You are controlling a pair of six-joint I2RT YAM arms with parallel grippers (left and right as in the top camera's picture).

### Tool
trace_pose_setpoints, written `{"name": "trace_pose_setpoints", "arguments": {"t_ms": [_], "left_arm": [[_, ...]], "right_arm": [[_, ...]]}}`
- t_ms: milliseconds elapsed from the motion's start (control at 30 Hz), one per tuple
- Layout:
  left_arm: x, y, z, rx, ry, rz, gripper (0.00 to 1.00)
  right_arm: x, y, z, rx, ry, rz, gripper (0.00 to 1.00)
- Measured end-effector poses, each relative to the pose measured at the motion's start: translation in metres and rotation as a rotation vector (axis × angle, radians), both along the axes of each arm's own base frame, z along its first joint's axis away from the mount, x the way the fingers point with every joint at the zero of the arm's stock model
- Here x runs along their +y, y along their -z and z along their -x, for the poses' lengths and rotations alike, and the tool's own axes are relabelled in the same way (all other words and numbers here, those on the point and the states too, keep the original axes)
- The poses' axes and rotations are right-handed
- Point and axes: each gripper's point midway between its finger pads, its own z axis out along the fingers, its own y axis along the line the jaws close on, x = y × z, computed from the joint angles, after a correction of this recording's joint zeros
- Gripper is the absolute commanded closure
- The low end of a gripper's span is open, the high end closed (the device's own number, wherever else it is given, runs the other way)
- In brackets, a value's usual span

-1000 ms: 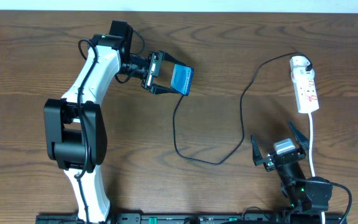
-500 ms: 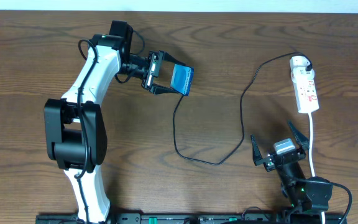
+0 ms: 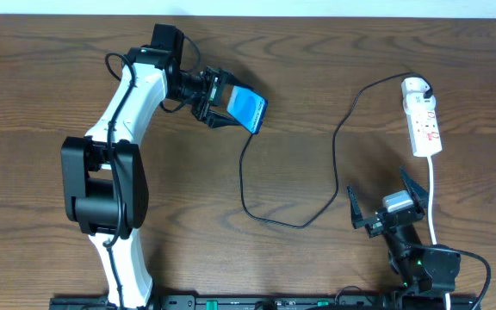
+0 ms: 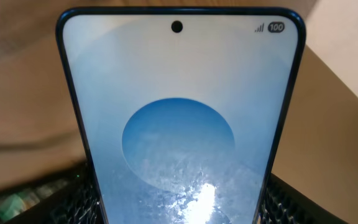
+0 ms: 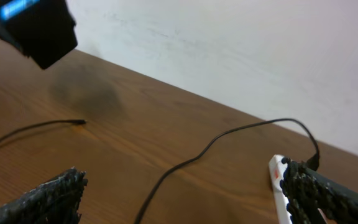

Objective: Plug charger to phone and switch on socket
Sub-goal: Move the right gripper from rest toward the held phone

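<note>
From the left wrist camera I get little beyond the phone (image 4: 179, 124). Its screen fills the view, the lower part is cut off by the frame edge, and only the ribbed fingers (image 4: 82, 205) show at the bottom corners. From overhead the free end of the charger (image 3: 242, 185) runs up to the phone's lower edge, and there I cannot tell whether they meet (the right wrist view settles it: the small plug tip lies on the desk (image 3: 41, 86), with the phone up in the air and apart from it). In that view the phone is a dark, blurred block cut by the top left corner, and the socket (image 3: 424, 120) is half hidden behind a right finger. Its red marks are too small for me to read the switches.

The left gripper (image 3: 229, 103) has its jaws clamped on the phone's side edges, holding it tilted above the far side of the desk, left of centre. The screen is light blue with a darker round disc, a camera hole at top centre and "100" beside a signal icon. The right gripper (image 3: 376, 182) hovers at the near right with its jaws wide apart, just beside the thick white cord (image 3: 430, 198). The charger's black plug sits at the socket's rounded far end, and the cable loops loosely across the desk toward the phone.

The desk is dark brown wood grain, and a plain pale wall (image 5: 229, 43) stands behind it.
</note>
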Motion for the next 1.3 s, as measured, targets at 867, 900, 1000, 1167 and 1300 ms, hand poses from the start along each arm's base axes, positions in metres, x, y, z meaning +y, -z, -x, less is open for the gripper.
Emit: {"name": "trace_pose_setpoints", "arguments": {"t_ms": [867,900,1000,1167,1300], "left_arm": [[0.121,0.083,-0.015,-0.204,0.078,-0.887,0.36],[0.123,0.083,-0.015,-0.212,0.085,-0.896,0.36],[0.128,0.084,-0.015,-0.220,0.097,-0.925,0.36],[0.130,0.085,-0.013,-0.217,0.115,-0.940,0.36],[0.127,0.084,-0.012,-0.214,0.111,-0.921,0.36]], "right_arm": [[0.018,0.009,-0.029,0.431,-0.061,-0.333,0.01],[0.021,0.006,-0.034,0.455,-0.075,-0.338,0.01],[0.030,0.000,-0.050,0.523,-0.132,-0.357,0.01],[0.048,-0.008,-0.074,0.623,-0.253,-0.404,0.01],[0.064,-0.015,-0.097,0.689,-0.343,-0.447,0.01]]}}
